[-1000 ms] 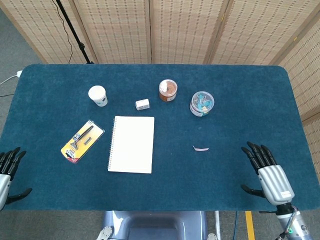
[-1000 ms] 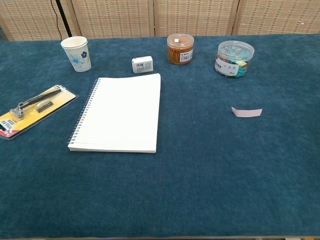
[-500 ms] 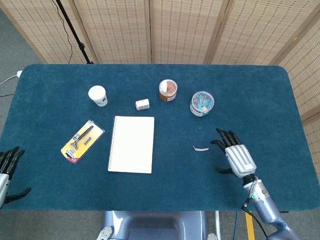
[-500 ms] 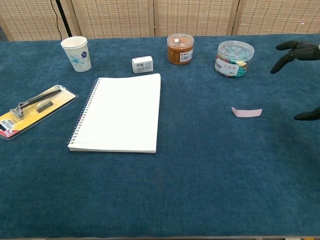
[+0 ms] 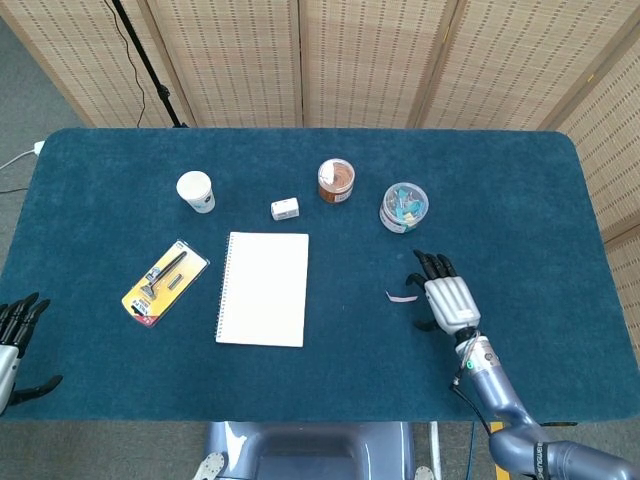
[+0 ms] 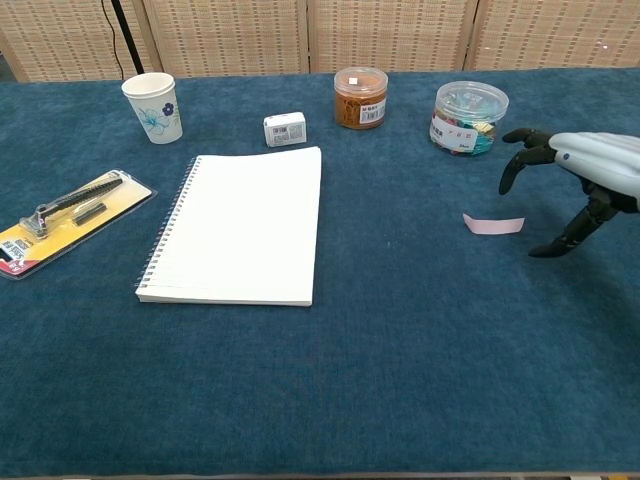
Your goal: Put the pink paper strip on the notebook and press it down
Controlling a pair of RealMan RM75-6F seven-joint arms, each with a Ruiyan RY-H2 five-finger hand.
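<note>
Just right of the table's middle, the pink paper strip (image 6: 493,224) lies flat on the blue cloth of the table (image 5: 330,370), alone on open surface. The right robot hand (image 6: 578,180) hovers just beside it on the strip's right, fingers spread wide and curved downward, thumb reaching low toward the cloth, holding nothing; from the chest view it seems clear of the strip, though the gap is hard to judge. In the head view the same hand (image 5: 447,300) sits between the strip (image 5: 402,297) and the near right part of the table, its arm coming in from the near edge.

The spiral notebook (image 6: 240,225) lies open-faced and blank, well apart to the strip's left, with a bare band of cloth between them. Its binding runs along its left edge. Left of that, a yellow blister pack holding a razor (image 6: 60,220) lies at an angle near the left edge.

Along the far side stand a paper cup (image 6: 153,107), a small white eraser (image 6: 284,129) just beyond the notebook's far right corner, a brown jar (image 6: 360,97) and a clear tub of coloured clips (image 6: 469,117); the tub is near the hand's fingertips but apart from them.

The left robot hand (image 5: 14,340) hangs off the table's near left corner, fingers open and empty.
</note>
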